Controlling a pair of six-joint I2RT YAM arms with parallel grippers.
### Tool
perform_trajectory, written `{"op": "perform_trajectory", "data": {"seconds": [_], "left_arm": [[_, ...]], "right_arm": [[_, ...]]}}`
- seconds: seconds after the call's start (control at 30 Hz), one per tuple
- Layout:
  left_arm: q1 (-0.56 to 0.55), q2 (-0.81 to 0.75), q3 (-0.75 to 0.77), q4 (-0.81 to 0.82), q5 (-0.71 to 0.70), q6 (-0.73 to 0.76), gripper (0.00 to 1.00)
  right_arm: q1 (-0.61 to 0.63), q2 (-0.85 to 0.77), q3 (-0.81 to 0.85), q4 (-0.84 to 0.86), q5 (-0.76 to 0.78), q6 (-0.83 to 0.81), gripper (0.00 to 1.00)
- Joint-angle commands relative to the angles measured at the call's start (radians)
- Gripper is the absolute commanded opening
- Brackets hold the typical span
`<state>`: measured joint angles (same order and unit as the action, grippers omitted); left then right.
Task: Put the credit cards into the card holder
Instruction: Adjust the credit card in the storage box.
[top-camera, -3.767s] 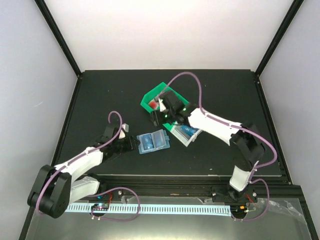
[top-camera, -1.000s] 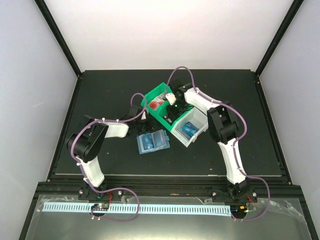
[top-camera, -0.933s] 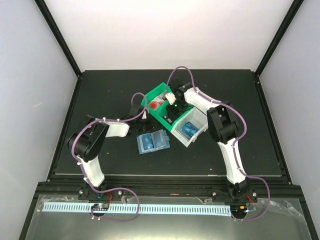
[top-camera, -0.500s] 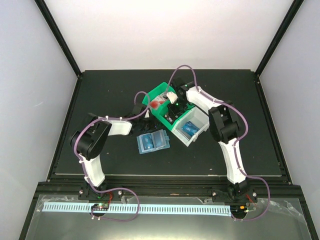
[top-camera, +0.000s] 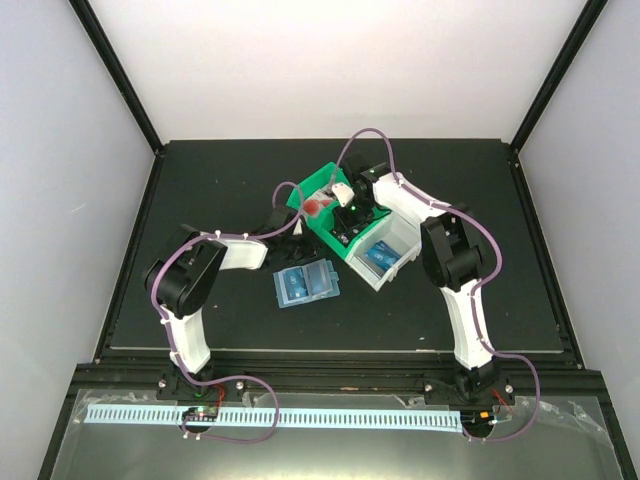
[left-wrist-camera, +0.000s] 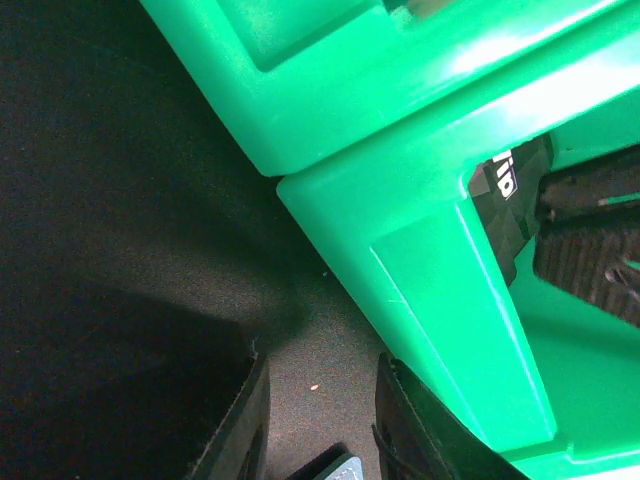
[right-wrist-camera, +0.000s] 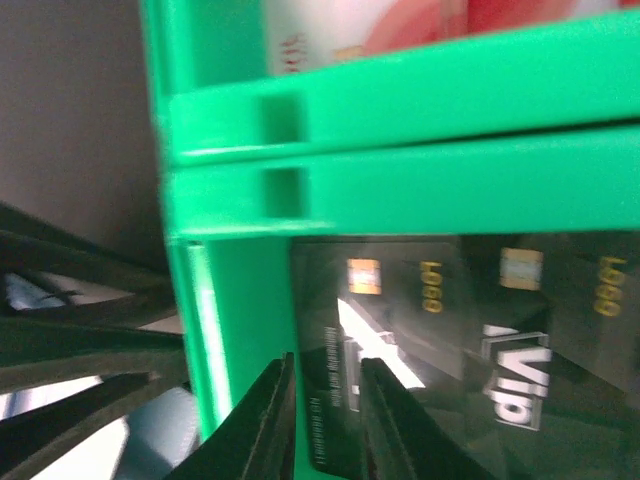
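Observation:
The teal card holder (top-camera: 307, 284) lies open on the black table, with neither gripper on it. Behind it stand two green bins, one holding a red-and-white credit card (top-camera: 318, 206) and the other dark credit cards (right-wrist-camera: 450, 330). My right gripper (right-wrist-camera: 325, 375) reaches down into the bin of dark cards. Its jaws stand narrowly apart, the left finger at a dark card's left edge and the right finger over the card's face. No firm grip shows. My left gripper (left-wrist-camera: 320, 410) is open at the bin's outer corner (left-wrist-camera: 420, 260), with bare table and a grey-blue, black-edged corner of something between its fingers.
A white bin (top-camera: 400, 232) with blue cards (top-camera: 378, 255) touches the green bin on the right. The two green bins' adjoining walls separate the dark cards from the red-and-white card (right-wrist-camera: 400, 25). The cell's black frame posts rise at the table's back corners.
The left arm has swung from beside the card holder to the corner of the green bin with the dark cards. The right gripper has gone down into the bin and its jaws have narrowed. The bin has shifted slightly.

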<state>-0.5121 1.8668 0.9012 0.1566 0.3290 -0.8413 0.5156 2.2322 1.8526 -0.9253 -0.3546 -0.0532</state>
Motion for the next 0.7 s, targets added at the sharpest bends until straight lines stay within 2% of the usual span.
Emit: {"op": "perform_trajectory", "data": {"seconds": [0.0, 0.17, 0.33, 0.47, 0.67], "left_arm": [[-0.009, 0.018, 0.033, 0.007, -0.014, 0.001, 0.32], [-0.009, 0.027, 0.034, 0.009, -0.015, -0.002, 0.32], [-0.009, 0.038, 0.039, 0.011, -0.009, -0.008, 0.32], [-0.01, 0.043, 0.042, 0.012, -0.008, -0.01, 0.32], [-0.013, 0.049, 0.051, 0.012, -0.002, -0.012, 0.32]], "right_arm": [[0.0, 0.006, 0.022, -0.011, 0.184, 0.034, 0.23], [0.0, 0.061, 0.052, -0.027, 0.238, 0.031, 0.35], [0.0, 0.089, 0.064, -0.024, 0.2, 0.007, 0.44], [0.0, 0.13, 0.096, -0.058, 0.174, -0.003, 0.44], [0.0, 0.097, 0.059, -0.061, 0.032, -0.016, 0.34]]}}
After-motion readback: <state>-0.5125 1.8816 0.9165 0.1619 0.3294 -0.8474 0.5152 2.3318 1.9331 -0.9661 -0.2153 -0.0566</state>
